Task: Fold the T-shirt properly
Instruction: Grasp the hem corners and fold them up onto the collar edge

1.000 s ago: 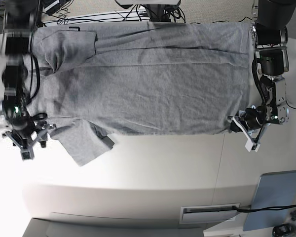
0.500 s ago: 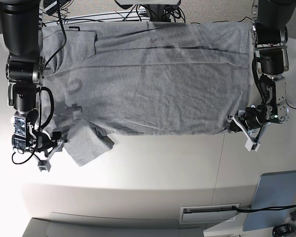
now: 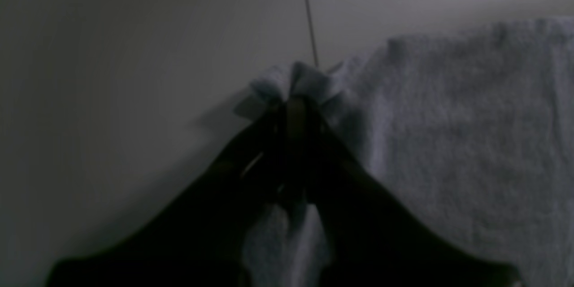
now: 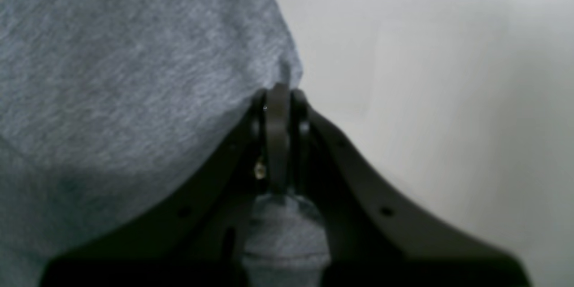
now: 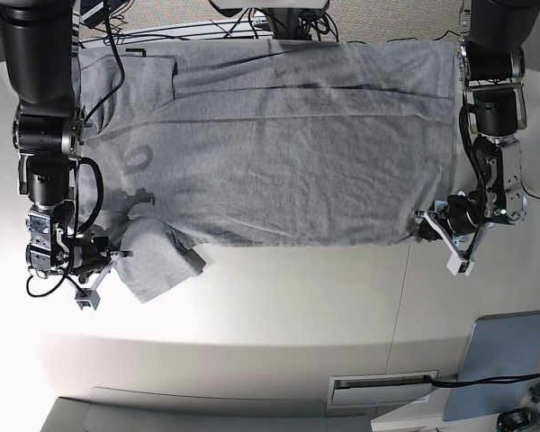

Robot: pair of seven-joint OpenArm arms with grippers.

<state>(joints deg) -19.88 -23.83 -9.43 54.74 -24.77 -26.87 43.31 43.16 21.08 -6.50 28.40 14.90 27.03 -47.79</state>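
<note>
The grey T-shirt [image 5: 279, 153] lies spread flat across the white table, collar end to the left, hem to the right, with my right arm's shadow falling on it. Its near sleeve [image 5: 157, 256] lies loosely at the lower left. My left gripper [image 5: 426, 227] is shut on the hem's near corner; the left wrist view shows the cloth bunched in the fingertips [image 3: 298, 94]. My right gripper [image 5: 117, 258] is shut on the edge of the near sleeve, seen pinched in the right wrist view [image 4: 278, 92].
The white table [image 5: 288, 297] reaches toward the front. A grey-blue flat panel [image 5: 504, 360] lies at the lower right. Cables [image 5: 207, 31] and arm bases lie along the far edge. A table seam line [image 5: 400, 306] runs down the right part.
My right gripper moved down and closed on the near sleeve's edge. The left gripper stayed on the hem corner.
</note>
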